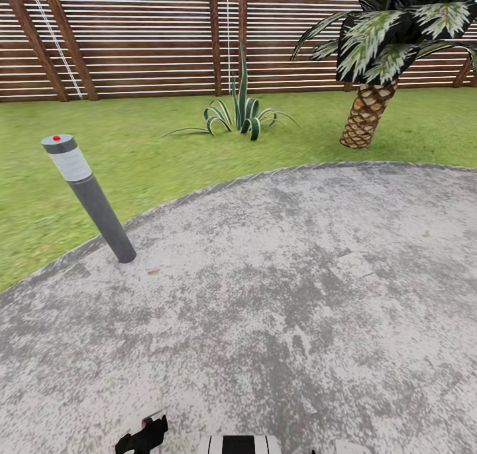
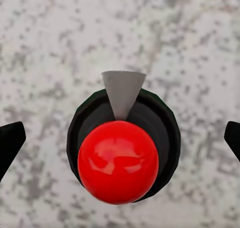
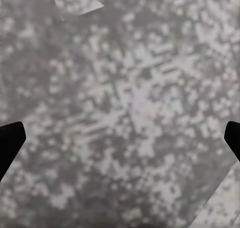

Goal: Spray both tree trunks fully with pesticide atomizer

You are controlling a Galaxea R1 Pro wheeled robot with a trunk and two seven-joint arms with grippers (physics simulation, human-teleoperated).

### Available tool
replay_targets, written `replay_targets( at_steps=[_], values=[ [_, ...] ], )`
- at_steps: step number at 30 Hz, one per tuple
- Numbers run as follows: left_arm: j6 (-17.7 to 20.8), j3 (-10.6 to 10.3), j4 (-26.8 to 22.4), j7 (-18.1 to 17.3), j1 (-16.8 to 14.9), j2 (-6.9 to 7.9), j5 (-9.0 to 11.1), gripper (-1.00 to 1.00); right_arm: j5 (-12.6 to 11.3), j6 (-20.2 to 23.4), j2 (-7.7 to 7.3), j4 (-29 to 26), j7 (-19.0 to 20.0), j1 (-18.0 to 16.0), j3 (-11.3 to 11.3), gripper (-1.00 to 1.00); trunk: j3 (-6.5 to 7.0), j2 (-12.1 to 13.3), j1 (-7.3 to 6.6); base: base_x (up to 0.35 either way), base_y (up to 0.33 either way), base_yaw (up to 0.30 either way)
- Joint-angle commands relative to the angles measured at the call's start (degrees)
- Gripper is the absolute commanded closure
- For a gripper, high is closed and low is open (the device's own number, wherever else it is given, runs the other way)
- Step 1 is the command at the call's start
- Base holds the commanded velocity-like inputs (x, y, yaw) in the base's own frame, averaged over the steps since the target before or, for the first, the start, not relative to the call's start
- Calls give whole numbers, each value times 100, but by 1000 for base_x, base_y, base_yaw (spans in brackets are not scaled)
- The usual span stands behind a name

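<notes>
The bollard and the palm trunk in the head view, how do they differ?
1. The bollard is a smooth grey post; the palm trunk is tan with a scaly, cross-hatched surface.
2. The bollard has a pale band and a red dot on top; the palm trunk is topped with dark green and white fronds.
3. The bollard stands at the edge of the paved area; the palm trunk rises from grass.

Both appear tilted in this view.
</notes>
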Motion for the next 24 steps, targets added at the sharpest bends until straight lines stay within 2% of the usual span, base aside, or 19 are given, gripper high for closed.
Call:
replay_targets(
  at_steps=[1, 18, 19, 24],
  values=[
    [-17, -50, 2, 29, -2, 0, 41, -100, -3, -22, 3, 4, -5, -3, -20, -100, -4, -1, -1, 0, 0, 0],
    [-17, -53, 2, 29, -1, -5, 37, -100, 2, -22, 3, 4, -6, -3, -22, -100, -4, -1, -1, 0, 0, 0],
    [-17, -55, 2, 29, 0, -6, 36, 100, 2, -22, 3, 4, -6, -3, -22, -100, -4, -1, -1, 0, 0, 0],
    [-17, -58, 2, 29, -1, -10, 34, 100, 4, -22, 3, 4, -5, -3, -22, -100, -4, -1, -1, 0, 0, 0]
  ],
)
